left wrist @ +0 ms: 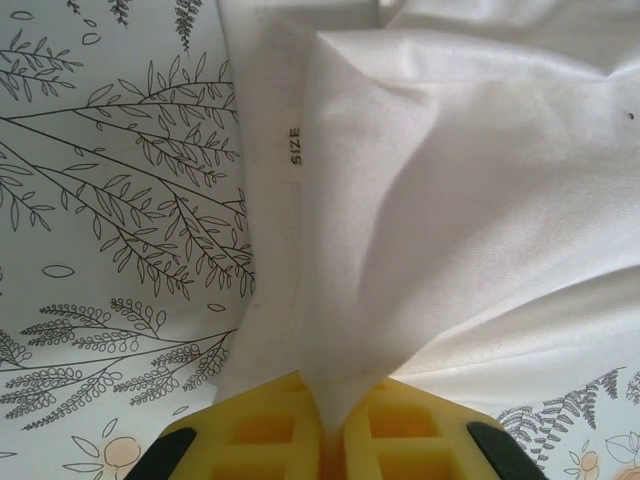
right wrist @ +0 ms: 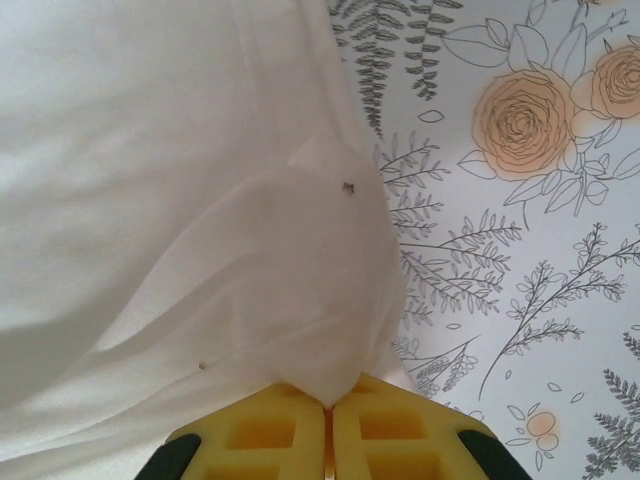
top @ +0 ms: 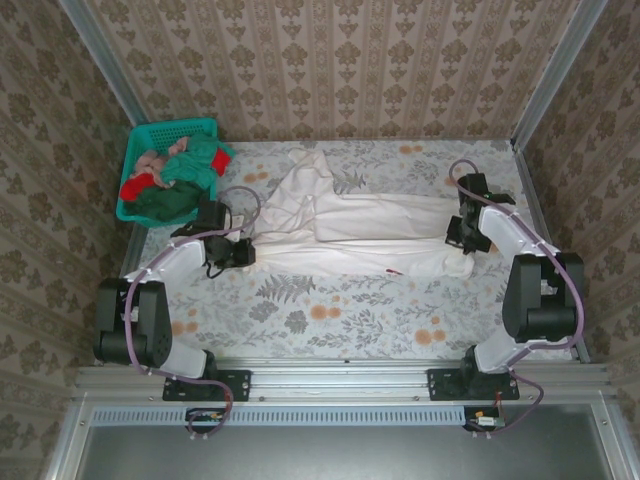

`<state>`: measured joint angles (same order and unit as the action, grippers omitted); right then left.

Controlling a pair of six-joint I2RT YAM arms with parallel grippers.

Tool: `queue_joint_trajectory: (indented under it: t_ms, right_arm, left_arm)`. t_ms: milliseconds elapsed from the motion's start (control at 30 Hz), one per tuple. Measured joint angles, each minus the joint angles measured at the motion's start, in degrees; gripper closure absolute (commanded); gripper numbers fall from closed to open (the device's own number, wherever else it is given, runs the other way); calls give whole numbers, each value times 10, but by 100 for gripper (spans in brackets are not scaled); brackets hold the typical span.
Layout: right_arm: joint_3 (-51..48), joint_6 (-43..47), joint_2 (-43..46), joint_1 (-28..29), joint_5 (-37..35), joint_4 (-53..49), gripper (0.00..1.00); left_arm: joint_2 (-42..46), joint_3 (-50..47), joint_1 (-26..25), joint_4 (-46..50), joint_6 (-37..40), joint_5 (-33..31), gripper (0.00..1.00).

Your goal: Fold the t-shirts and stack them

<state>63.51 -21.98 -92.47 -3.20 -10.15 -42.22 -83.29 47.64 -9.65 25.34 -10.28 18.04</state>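
Observation:
A large plain white t-shirt (top: 370, 232) lies stretched across the middle of the floral table. My left gripper (top: 243, 252) is shut on its left end; the yellow fingers (left wrist: 265, 430) pinch a fold of white cloth (left wrist: 430, 200) that rises away from them. At the shirt's right end, my right gripper (top: 458, 238) is shut on the cloth too, the white fabric (right wrist: 200, 200) bunching out from between its yellow pads (right wrist: 395, 435). Other t-shirts, red-and-white, dark green, teal and pale pink, sit heaped (top: 175, 178) in the basket at the back left.
A teal plastic lattice basket (top: 150, 132) stands at the back left corner. Patterned walls close the table on three sides. The floral tablecloth (top: 330, 320) lies bare in front of the shirt, towards the arm bases.

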Motion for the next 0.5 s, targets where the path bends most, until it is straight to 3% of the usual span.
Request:
queue_joint_trajectory:
  t_ms: [167,200,267,300,367,500]
  right_arm:
    - [61,14,-108,-21,-16,0,84]
    - [70,16,-124,-23,-21,0,76]
    - [80,20,-139,-24,-29,-4,45]
    - [84,22,-141,-24,-31,-8,42]
    - [92,24,-136,-23,-35,-17,41]
    - [87,23,-88,-9,-56,-33,36]
  left_arm:
    - [-4,0,-1,0,5,-3,87]
    - [-7,0,-3,1,7,-4,86]
    - [-12,0,-5,2,10,-5,84]
    - [-15,0,-7,3,10,-5,82]
    - [-20,0,-10,6,11,-5,76]
    - [-19,0,-26,8,7,-8,50]
